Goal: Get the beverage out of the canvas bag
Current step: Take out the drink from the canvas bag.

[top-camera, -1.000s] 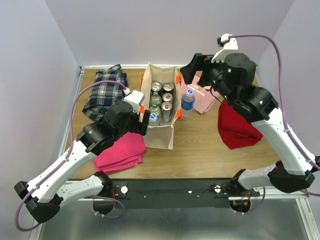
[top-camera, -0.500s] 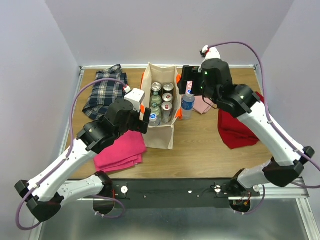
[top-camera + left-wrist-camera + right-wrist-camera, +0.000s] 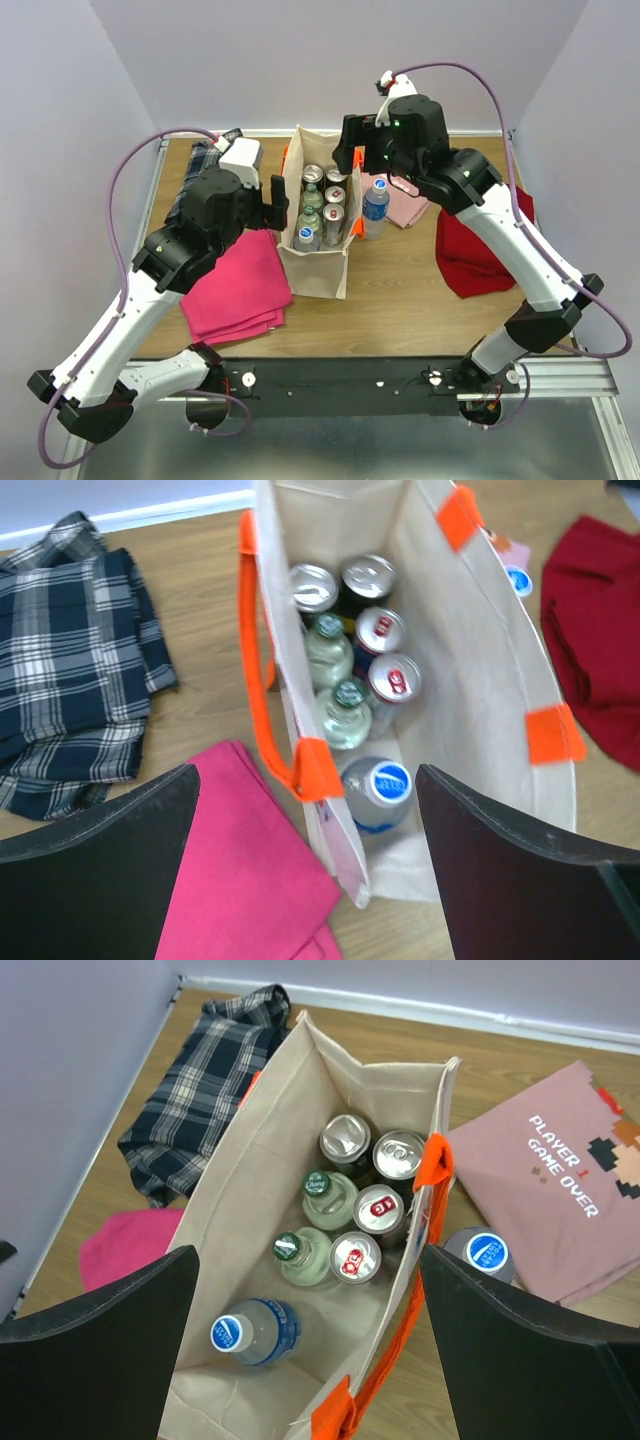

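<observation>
The beige canvas bag [image 3: 318, 270] with orange handles [image 3: 262, 695] stands upright at the table's middle. Inside it are several cans [image 3: 378, 1208], two green-capped bottles [image 3: 300, 1250] and a blue-capped water bottle [image 3: 250, 1332], which also shows in the left wrist view [image 3: 378, 788]. A second blue-capped bottle [image 3: 375, 208] stands on the table just outside the bag's right side. My left gripper [image 3: 277, 203] is open and empty, above the bag's left rim. My right gripper [image 3: 350, 152] is open and empty, high over the bag's far end, looking down into it.
A plaid cloth [image 3: 70, 680] lies at the far left and a folded magenta cloth [image 3: 235, 290] lies left of the bag. A pink printed T-shirt [image 3: 560, 1170] and a red cloth [image 3: 475, 255] lie to the right. Walls enclose the back and sides.
My right arm has swung left from over the pink T-shirt to above the bag. My left gripper has risen and pulled back from the bag's left side.
</observation>
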Robot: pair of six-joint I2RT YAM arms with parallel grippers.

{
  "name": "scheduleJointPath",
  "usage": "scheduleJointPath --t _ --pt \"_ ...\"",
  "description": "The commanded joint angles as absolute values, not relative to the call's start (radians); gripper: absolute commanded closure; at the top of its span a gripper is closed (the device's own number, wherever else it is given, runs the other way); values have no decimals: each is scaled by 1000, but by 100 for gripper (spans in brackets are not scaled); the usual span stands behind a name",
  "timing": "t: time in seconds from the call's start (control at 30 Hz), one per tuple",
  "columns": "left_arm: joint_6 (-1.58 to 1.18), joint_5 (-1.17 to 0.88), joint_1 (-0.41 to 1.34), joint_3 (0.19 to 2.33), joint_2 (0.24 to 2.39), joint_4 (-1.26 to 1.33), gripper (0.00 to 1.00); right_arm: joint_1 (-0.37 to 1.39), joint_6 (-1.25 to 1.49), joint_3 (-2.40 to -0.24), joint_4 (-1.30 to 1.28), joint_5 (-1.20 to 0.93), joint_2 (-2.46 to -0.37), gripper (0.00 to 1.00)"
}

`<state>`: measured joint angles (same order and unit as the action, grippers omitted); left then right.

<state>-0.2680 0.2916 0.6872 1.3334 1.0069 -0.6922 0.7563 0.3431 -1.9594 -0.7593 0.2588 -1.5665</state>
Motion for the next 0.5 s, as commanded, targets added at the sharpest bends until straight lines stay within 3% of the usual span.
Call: scheduleJointPath --t 0.0,0.1,0.3,0.47 --pt "-342 206 565 1405 1061 -692 1 761 339 -2000 -822 195 -1598 0" --pt "-322 121 483 1449 1112 -727 1 761 344 -2068 -906 222 -1652 0" --pt "-319 -38 333 1440 1118 -695 1 802 357 -2250 -1125 480 -1817 0" --pt "-314 -106 318 1390 1088 -661 1 871 331 -2376 -1190 600 -1896 0"
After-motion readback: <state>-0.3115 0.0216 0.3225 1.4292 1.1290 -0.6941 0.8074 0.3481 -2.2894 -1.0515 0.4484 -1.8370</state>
